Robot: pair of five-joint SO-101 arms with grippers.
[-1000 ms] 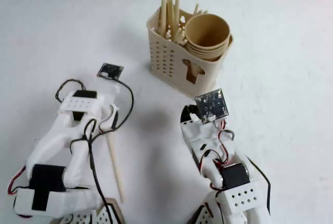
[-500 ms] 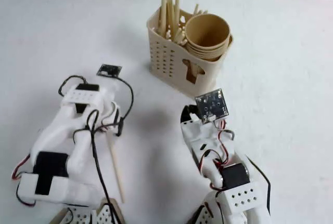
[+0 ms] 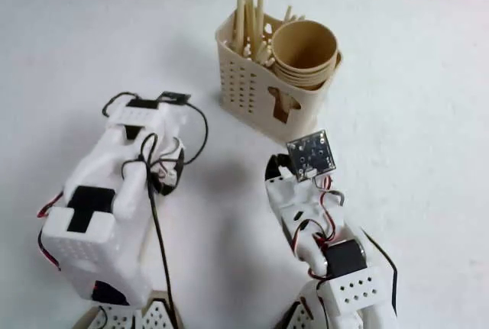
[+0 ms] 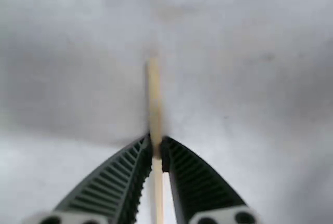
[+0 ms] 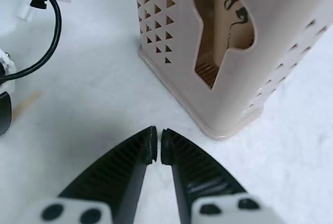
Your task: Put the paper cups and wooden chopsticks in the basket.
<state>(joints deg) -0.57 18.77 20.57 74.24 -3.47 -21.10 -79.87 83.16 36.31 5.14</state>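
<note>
A wooden chopstick (image 4: 153,91) is pinched between the fingers of my left gripper (image 4: 156,148), which is shut on it just over the white table. In the high view the left gripper (image 3: 166,179) sits left of the basket, with the arm covering the chopstick. The cream basket (image 3: 252,88) holds a stack of paper cups (image 3: 306,50) and several chopsticks (image 3: 248,16). My right gripper (image 5: 158,148) is shut on nothing, a short way in front of the basket (image 5: 234,52); from above, the right gripper (image 3: 273,175) lies below the basket.
A black cable (image 5: 52,31) and the left arm's dark finger (image 5: 4,112) show beside the basket in the right wrist view, with the chopstick's tip (image 5: 26,105) close by. The white table (image 3: 412,115) has open room to the right and far left.
The left arm has risen and swung forward over the chopstick that lay on the table, and now hides it from above. The right arm has not moved.
</note>
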